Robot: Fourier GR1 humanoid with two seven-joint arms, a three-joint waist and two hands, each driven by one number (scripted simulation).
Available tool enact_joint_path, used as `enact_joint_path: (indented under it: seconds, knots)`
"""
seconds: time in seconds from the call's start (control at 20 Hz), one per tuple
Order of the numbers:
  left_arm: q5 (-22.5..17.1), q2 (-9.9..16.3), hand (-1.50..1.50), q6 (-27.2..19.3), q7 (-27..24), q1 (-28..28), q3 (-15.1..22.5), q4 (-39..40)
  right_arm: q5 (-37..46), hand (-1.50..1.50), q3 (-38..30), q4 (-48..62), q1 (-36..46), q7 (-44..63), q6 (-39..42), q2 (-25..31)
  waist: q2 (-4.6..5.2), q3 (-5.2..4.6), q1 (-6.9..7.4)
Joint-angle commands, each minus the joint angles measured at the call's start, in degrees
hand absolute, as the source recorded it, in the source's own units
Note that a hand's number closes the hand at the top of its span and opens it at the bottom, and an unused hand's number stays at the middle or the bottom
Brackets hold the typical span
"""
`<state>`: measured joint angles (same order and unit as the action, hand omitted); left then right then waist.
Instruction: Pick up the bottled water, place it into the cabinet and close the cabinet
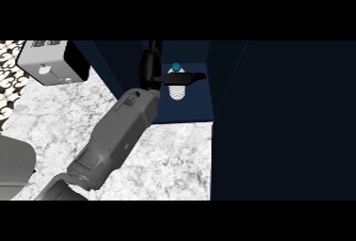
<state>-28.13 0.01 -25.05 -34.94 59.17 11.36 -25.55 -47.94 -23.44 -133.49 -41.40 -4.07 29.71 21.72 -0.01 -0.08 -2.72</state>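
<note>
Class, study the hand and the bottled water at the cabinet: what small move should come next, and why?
Probably draw the hand back out of the cabinet. The hand is open beside the bottled water, which already sits upright inside the dark blue cabinet, past its front edge. Only after that can the cabinet door be swung shut.

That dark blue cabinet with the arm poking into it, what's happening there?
A grey forearm reaches into the open dark blue cabinet. Its black robot hand is open beside a ribbed clear water bottle with a teal cap, which stands inside the cabinet. The cabinet is not yet closed. A white boxy appliance sits on the speckled stone counter nearby.
</note>
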Motion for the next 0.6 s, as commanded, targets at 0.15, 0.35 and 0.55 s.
enact_joint_path:
  seconds: [0.15, 0.35, 0.55]
  knots:
    - [-6.61, -0.01, -1.50, -2.30, 3.16, -8.94, 11.63, -15.01, 0.49, -1.50, 0.99, -9.68, -0.43, 4.93, -4.69, -1.27, -0.41, -0.01, 1.40]
    - [-8.14, -0.01, -1.50, -2.00, 0.17, -20.16, 16.56, -23.90, 2.02, -1.50, -0.07, -7.29, -2.16, 3.20, -1.43, -3.05, -0.45, 0.02, 1.80]
    - [-5.88, 0.00, -1.50, -5.06, 2.00, -28.40, 20.44, -33.84, -1.82, -1.50, -2.77, -9.33, -3.93, 3.68, -1.92, -2.88, -0.69, 0.01, 2.73]
